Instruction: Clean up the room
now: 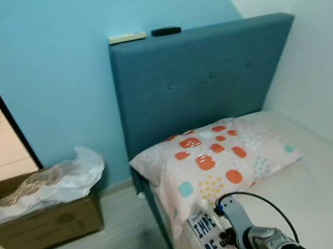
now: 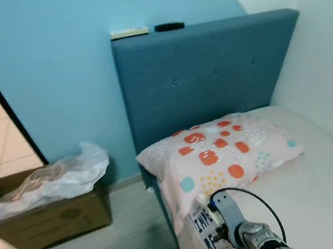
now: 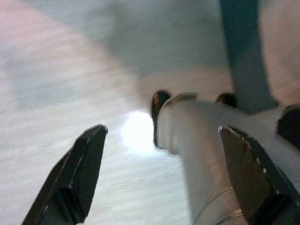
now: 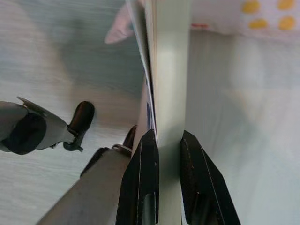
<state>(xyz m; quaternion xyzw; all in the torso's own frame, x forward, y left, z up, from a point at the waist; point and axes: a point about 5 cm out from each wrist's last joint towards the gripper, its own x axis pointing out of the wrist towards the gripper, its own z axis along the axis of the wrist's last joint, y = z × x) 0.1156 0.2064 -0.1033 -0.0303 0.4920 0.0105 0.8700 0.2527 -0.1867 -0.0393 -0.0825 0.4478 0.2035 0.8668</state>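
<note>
- My right end effector (image 4: 161,159) is clamped on a thin flat item, seen edge-on from the wrist; in the head views it reads as a printed card (image 1: 205,232) with bold black letters, held upright at the bed's near corner just below the pillow (image 1: 215,162). I take it for a book or board, though the print is cut off.
- I judge it is held on edge so it clears the mattress (image 1: 320,184) while I carry it.
- My left end effector (image 3: 164,178) hangs low over the floor (image 3: 56,84) with its fingers apart and nothing between them, free for the next pickup.
- The cardboard box (image 1: 42,225) stuffed with plastic wrap (image 1: 52,184) sits on the floor beside the headboard (image 1: 200,78), a likely drop-off.
- Two small objects (image 1: 143,35) rest on the headboard's top edge.
</note>
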